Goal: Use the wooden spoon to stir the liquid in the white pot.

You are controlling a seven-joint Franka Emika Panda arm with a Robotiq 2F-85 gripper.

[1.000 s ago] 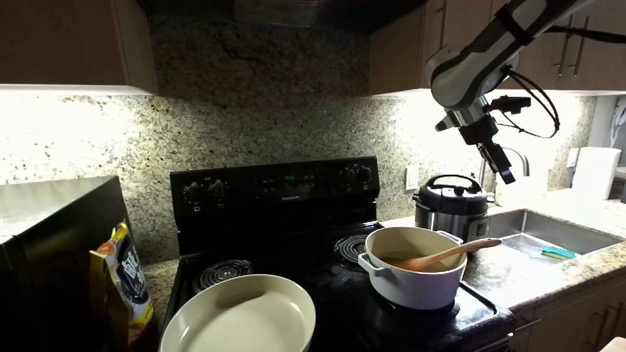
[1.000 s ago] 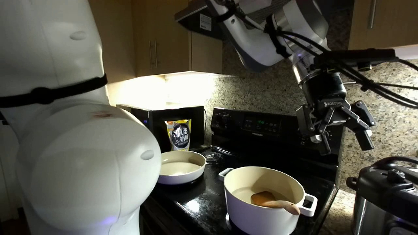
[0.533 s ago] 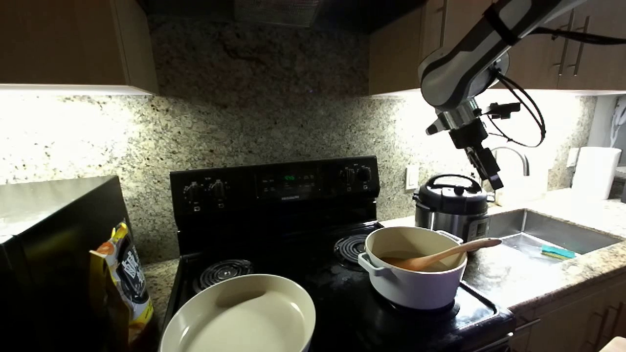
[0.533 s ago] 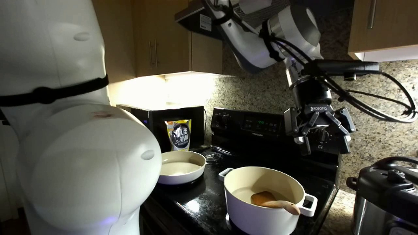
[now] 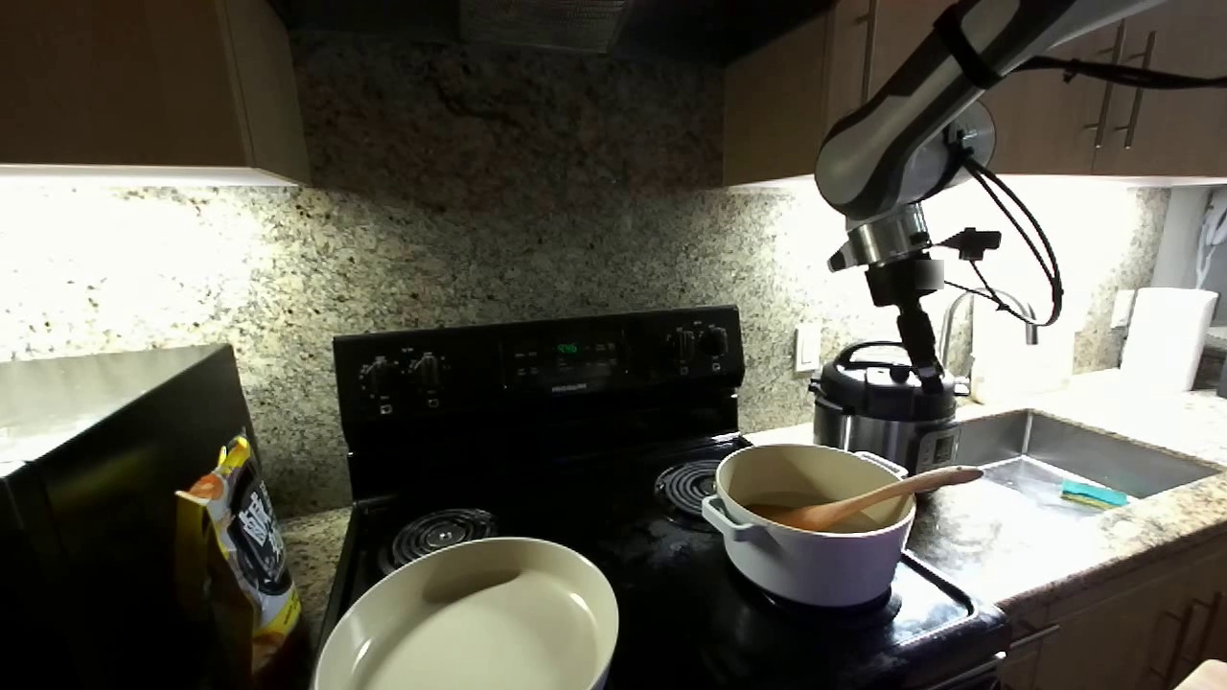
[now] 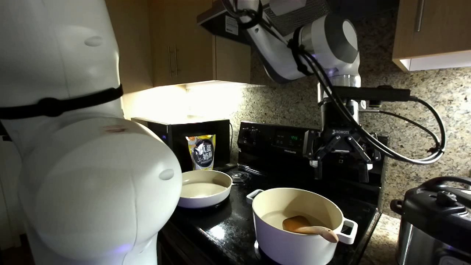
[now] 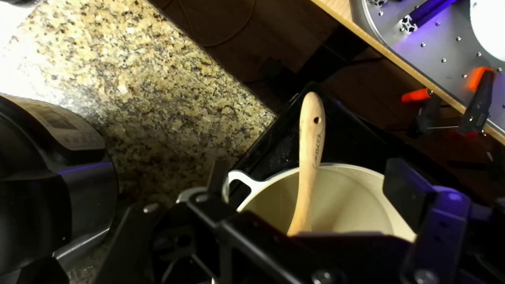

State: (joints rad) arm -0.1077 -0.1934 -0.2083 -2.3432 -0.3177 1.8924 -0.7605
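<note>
The white pot (image 5: 815, 565) stands on a front burner of the stove. Inside it leans the wooden spoon (image 5: 896, 491), its head low in the pot and its handle sticking out past the rim, as in an exterior view (image 6: 312, 230). The pale tan liquid (image 7: 343, 205) is hidden in the wrist view. My gripper (image 6: 340, 175) hangs open above the pot, pointing down, with nothing held. In the wrist view the spoon handle (image 7: 309, 150) runs through the gap between the fingers, but lies lower and apart from them. The spoon's head is hidden there by the gripper.
A black-and-steel cooker (image 5: 891, 393) stands close beside the pot, near the sink (image 5: 1026, 431). A wide shallow cream-white pan (image 5: 498, 632) sits on another burner, with an upright snack bag (image 5: 259, 546) behind it. The stove's control panel (image 6: 290, 141) rises behind the pot.
The gripper has come down and moved left in both exterior views, turning from slanted to nearly straight down. It stays open. The pot and spoon have not moved.
</note>
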